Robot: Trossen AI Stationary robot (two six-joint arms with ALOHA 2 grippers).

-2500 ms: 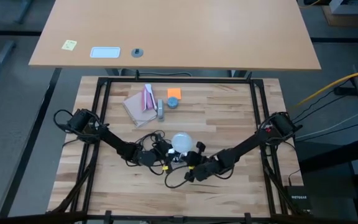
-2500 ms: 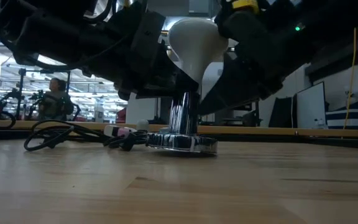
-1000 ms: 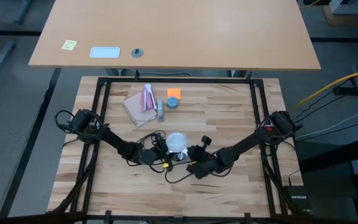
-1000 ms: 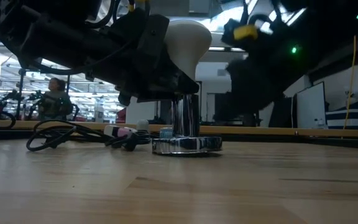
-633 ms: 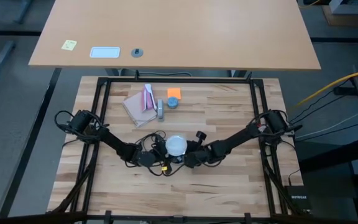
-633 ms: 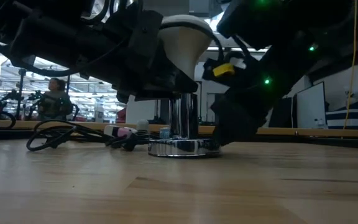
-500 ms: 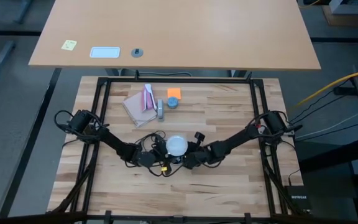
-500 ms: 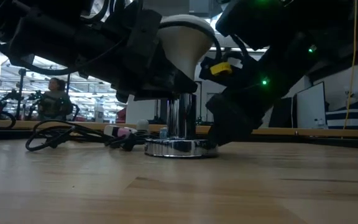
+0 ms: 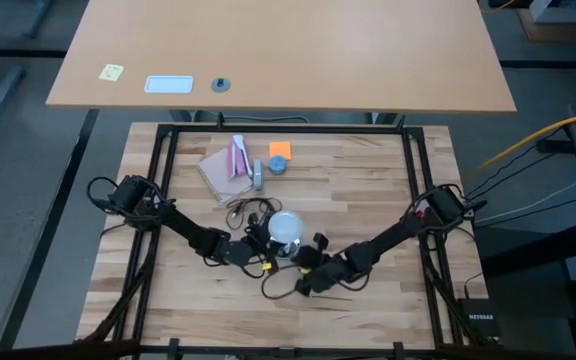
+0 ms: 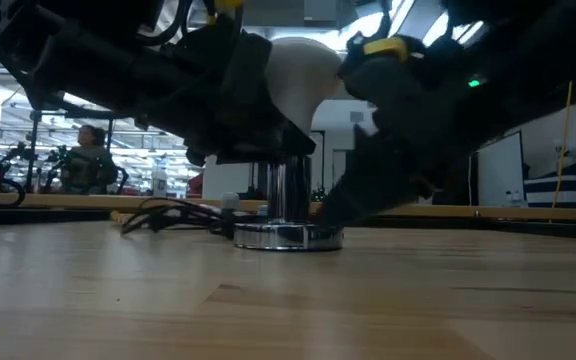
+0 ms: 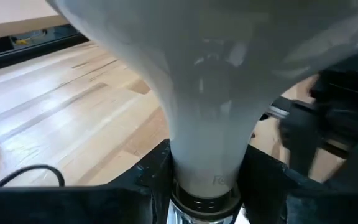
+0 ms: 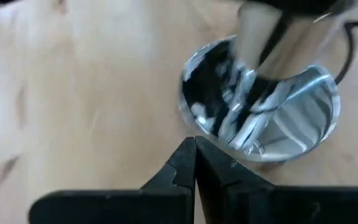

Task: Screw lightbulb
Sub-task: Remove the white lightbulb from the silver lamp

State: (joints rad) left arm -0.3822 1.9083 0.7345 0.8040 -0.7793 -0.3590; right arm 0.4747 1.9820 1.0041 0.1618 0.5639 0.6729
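The lightbulb (image 9: pixel 286 226) stands upright in the shiny socket (image 10: pixel 287 236) mid-bench (image 9: pixel 368 180), its neck pinched between the left gripper (image 11: pixel 205 180) fingers. The right gripper (image 12: pixel 195 163), fingers pressed together and empty, sits low just beside the socket's base

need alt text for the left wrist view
The lightbulb fills the view, its white globe tapering to a neck held between the left gripper's dark fingers. Wooden table lies behind, with a black cord at one edge.
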